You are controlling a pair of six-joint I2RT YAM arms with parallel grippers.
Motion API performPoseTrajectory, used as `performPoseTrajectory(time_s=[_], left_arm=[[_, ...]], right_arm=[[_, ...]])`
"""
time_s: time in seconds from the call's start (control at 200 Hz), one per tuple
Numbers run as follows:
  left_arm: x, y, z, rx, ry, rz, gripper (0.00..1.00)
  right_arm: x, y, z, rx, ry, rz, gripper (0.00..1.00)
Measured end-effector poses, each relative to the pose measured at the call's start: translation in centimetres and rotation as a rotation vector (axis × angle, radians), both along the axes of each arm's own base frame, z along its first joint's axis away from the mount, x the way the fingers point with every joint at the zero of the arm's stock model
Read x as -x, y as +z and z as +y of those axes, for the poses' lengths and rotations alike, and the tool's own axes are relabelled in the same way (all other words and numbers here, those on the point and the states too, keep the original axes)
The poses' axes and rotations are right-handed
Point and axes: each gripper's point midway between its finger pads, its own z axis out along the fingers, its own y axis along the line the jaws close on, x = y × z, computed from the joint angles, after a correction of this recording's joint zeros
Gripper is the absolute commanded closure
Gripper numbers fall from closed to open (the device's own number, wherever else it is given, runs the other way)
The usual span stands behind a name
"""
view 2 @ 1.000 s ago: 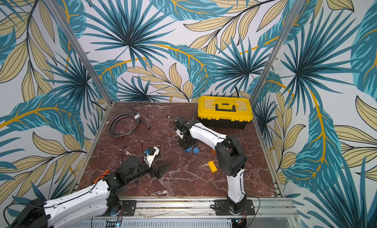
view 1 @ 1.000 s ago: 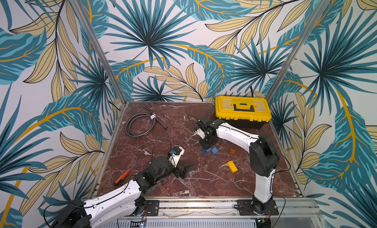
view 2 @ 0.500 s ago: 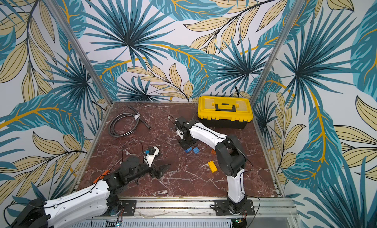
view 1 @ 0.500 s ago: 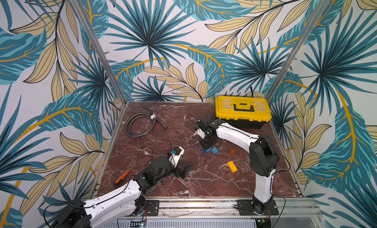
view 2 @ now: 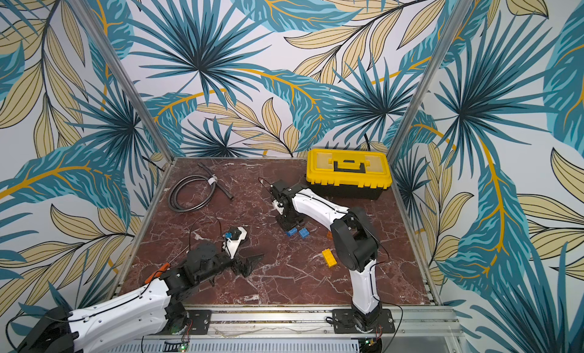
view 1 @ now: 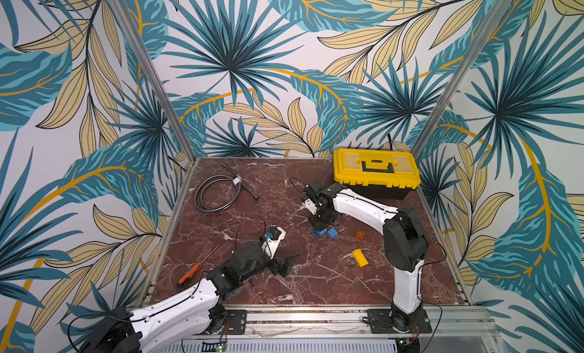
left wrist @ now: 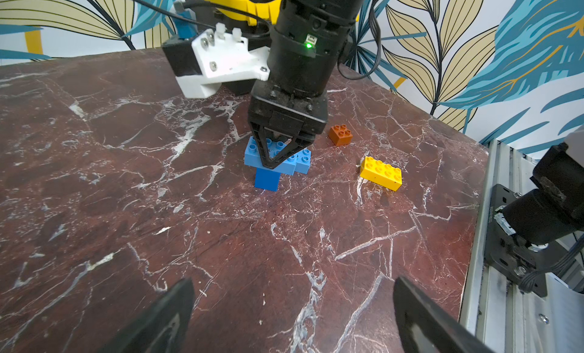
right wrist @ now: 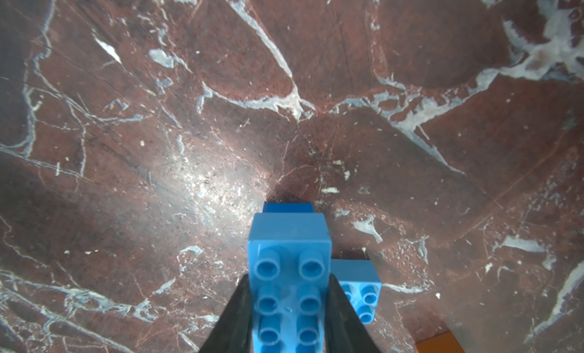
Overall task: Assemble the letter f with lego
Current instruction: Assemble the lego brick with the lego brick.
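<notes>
The right gripper (left wrist: 270,165) clamps the long blue brick (right wrist: 289,266) across its width, one end resting on a dark blue square (left wrist: 267,179), the long axis jutting sideways from it. The orange brick (left wrist: 340,135) and yellow brick (left wrist: 380,172) lie loose near that square. The left gripper (left wrist: 294,316), jaws spread and empty, sits well apart from it.

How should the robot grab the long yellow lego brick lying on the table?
Grip the long yellow studded plastic brick across its two long smooth sides, coming straight down from above. It lies flat, studs up, on the red marble table with nothing touching it, so both long sides are free. Its narrow width probably suits the jaws better than its length.
</notes>
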Motion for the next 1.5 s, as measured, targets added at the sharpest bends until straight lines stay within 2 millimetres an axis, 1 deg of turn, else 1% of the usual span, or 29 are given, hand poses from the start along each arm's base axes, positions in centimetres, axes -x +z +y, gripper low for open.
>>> performPoseTrajectory(time_s=[0.35,0.451,0.671,0.886,1.006,1.172,1.342,1.497], left_arm=[[0.0,-0.1,0.0,-0.002,0.0,0.002,0.01],[0.0,-0.1,0.0,-0.003,0.0,0.003,0.01],[0.0,-0.5,0.0,-0.014,-0.001,0.011,0.01],[0.0,-0.9,-0.1,-0.023,-0.005,0.02,0.01],[0.0,-0.9,-0.1,-0.023,-0.005,0.02,0.01],[0.0,-0.9,-0.1,-0.023,-0.006,0.02,0.01],[0.1,-0.9,-0.2,-0.022,-0.01,0.021,0.01],[0.1,-0.9,-0.2,-0.02,-0.015,0.023,0.0]], right_arm=[[0.0,-0.1,0.0,0.002,-0.001,0.001,0.78],[0.0,0.0,0.0,0.001,-0.004,0.0,0.73],[-0.1,0.1,-0.1,-0.003,-0.013,-0.009,0.66],[-0.1,0.2,-0.1,-0.008,-0.02,-0.017,0.57],[-0.2,0.3,0.0,-0.012,-0.024,-0.024,0.53],[-0.4,1.3,0.1,-0.03,-0.025,-0.049,0.49],[-0.6,3.4,0.0,-0.055,-0.033,-0.094,0.48],[-0.7,5.1,-0.5,-0.057,-0.052,-0.144,0.48]])
